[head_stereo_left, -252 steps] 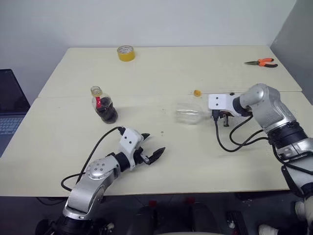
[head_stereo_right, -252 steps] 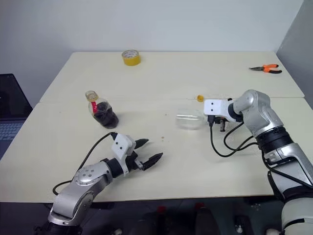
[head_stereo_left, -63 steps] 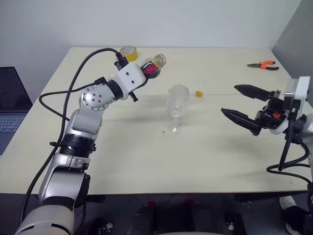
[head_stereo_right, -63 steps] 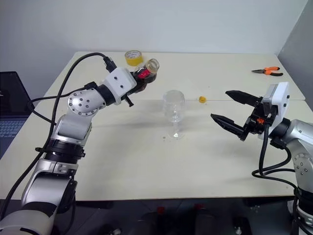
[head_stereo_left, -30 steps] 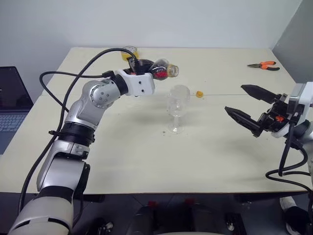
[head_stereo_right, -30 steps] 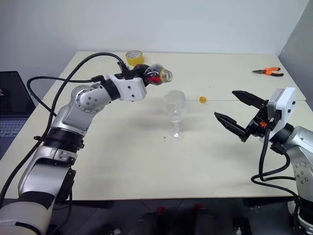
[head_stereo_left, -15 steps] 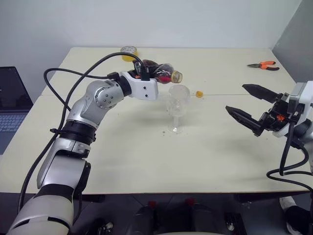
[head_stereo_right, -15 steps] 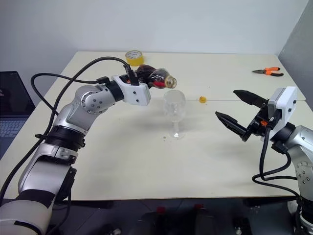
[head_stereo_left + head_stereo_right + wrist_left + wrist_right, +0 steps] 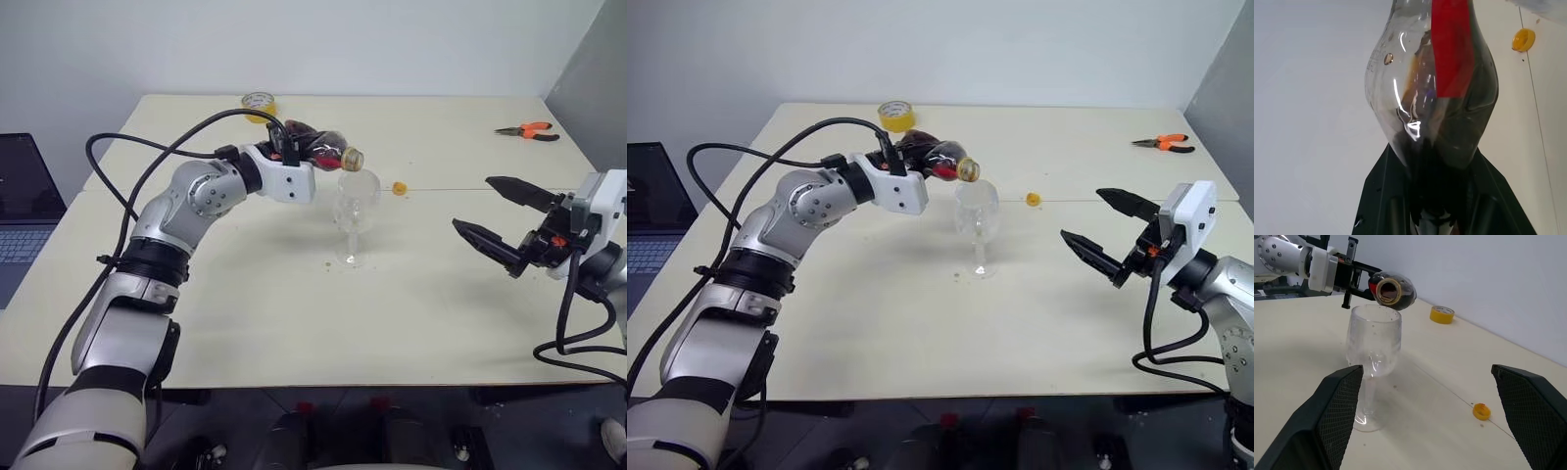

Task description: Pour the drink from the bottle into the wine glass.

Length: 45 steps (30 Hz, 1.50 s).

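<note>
The bottle (image 9: 318,152) is small, round and clear, with a red label and dark brown drink (image 9: 1459,132) inside. It lies tipped on its side in the air, and its open mouth sits just over the rim of the wine glass (image 9: 355,211). The wine glass is clear, with a round bowl, a thin stem and a round foot. It stands upright near the middle of the table (image 9: 294,313) and looks empty.
</note>
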Available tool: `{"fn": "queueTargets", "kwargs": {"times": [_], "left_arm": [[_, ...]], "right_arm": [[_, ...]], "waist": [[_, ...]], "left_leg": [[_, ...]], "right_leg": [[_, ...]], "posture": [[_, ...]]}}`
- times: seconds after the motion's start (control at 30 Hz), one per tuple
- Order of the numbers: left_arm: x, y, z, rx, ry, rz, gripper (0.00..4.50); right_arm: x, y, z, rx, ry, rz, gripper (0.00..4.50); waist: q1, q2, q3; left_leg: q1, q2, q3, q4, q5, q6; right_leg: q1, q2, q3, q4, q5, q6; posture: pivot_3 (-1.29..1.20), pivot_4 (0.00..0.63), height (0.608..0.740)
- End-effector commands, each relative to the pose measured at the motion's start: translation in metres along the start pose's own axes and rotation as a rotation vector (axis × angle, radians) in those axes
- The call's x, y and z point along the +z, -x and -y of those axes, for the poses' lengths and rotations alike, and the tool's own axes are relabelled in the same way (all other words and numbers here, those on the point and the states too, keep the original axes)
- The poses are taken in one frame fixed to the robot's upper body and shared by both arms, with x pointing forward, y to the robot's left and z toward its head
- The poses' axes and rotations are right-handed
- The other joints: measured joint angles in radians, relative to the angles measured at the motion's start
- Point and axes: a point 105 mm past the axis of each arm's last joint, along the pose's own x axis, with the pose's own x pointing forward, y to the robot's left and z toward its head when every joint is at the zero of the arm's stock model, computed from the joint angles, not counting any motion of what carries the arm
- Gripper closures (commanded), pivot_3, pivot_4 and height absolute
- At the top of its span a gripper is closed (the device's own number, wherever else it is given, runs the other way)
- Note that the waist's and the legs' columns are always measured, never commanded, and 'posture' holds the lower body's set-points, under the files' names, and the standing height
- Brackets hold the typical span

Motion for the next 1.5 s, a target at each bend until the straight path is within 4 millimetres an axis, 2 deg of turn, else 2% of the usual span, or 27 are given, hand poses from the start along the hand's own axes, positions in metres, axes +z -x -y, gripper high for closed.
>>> {"fn": "queueTargets", "kwargs": {"times": [0.03, 0.67, 1.5], "left_arm": [[0.006, 0.002, -0.029, 0.079, -0.066, 0.033, 3.76], [0.004, 0.005, -0.039, 0.031, -0.181, 0.067, 3.76], [0.001, 0.006, -0.043, 0.015, -0.227, 0.067, 3.76]], "right_arm": [[0.005, 0.002, -0.001, 0.006, 0.044, 0.008, 0.00], [0.000, 0.005, 0.000, 0.006, 0.046, -0.012, 0.00], [-0.003, 0.005, 0.002, -0.003, 0.048, -0.024, 0.00]], "waist": [[0.000, 0.000, 0.000], [-0.001, 0.000, 0.000], [-0.001, 0.000, 0.000]], "left_leg": [[0.000, 0.000, 0.000, 0.000, 0.000, 0.000], [0.000, 0.000, 0.000, 0.000, 0.000, 0.000], [0.000, 0.000, 0.000, 0.001, 0.000, 0.000]], "right_leg": [[0.000, 0.000, 0.000, 0.000, 0.000, 0.000], [0.000, 0.000, 0.000, 0.000, 0.000, 0.000], [0.000, 0.000, 0.000, 0.001, 0.000, 0.000]], "posture": [[0.00, 0.150, 0.740], [0.00, 0.150, 0.740], [0.00, 0.150, 0.740]]}}
